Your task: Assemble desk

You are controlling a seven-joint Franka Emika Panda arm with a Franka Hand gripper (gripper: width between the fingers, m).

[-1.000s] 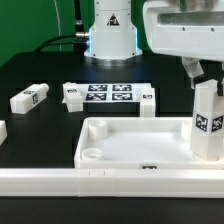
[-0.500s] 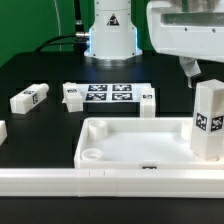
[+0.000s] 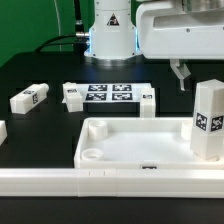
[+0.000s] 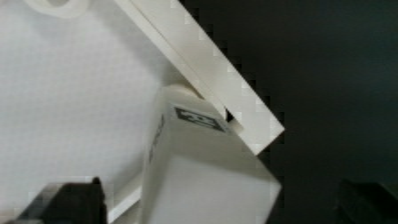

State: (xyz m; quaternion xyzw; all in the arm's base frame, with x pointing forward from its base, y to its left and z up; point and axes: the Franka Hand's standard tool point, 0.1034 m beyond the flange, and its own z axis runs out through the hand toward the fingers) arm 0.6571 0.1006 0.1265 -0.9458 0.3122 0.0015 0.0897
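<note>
Black table (image 3: 40, 70) — leg (image 3: 208, 120) upright in tabletop (image 3: 130, 123) corner; wrist view alone shows pincer (image 4: 217, 205) wide, empty.

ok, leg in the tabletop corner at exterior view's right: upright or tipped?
Upright: the leg stands on end in the tabletop corner, sides vertical. How deep it is seated: cannot tell.

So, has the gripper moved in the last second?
Only in place. The gripper has turned and opened wider at the same height: its fingers still hang near the upright leg's top, jaws open.
</note>
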